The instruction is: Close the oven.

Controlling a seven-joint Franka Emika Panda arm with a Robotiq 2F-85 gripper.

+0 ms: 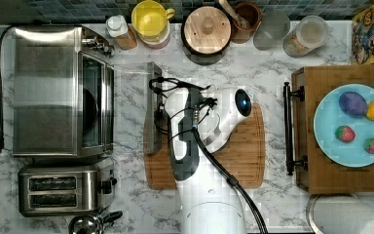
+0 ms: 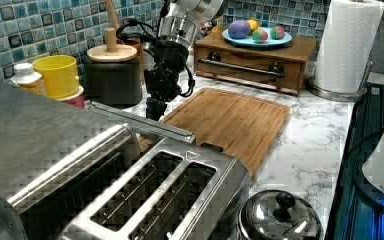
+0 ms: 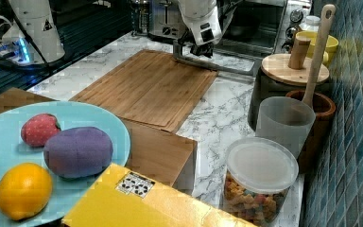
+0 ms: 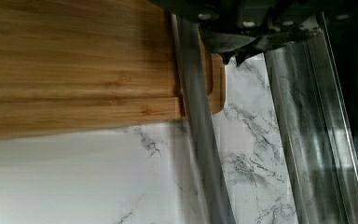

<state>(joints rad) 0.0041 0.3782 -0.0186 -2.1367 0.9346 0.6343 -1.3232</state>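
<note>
The oven [image 1: 44, 92] is a boxy steel one at the top view's left, with its glass door [image 1: 129, 105] folded down flat over the counter. The door's steel bar handle [image 1: 151, 83] lies along the edge of the cutting board. My gripper [image 4: 232, 57] hangs low just beside that handle [image 4: 199, 126], over the door's outer edge, and looks shut with nothing in it. In the left view the gripper [image 2: 155, 106] points down right behind the handle bar [image 2: 145, 124]. In the right view the gripper [image 3: 199, 48] is in front of the open oven [image 3: 260, 21].
A two-slot toaster [image 1: 61, 190] and a kettle lid [image 1: 85, 224] stand next to the oven. A wooden cutting board [image 1: 238, 156] lies under my arm. Jars, a yellow mug [image 1: 150, 20] and a utensil pot line the tiled wall. A wooden box [image 1: 321, 175] carries a plate of toy fruit.
</note>
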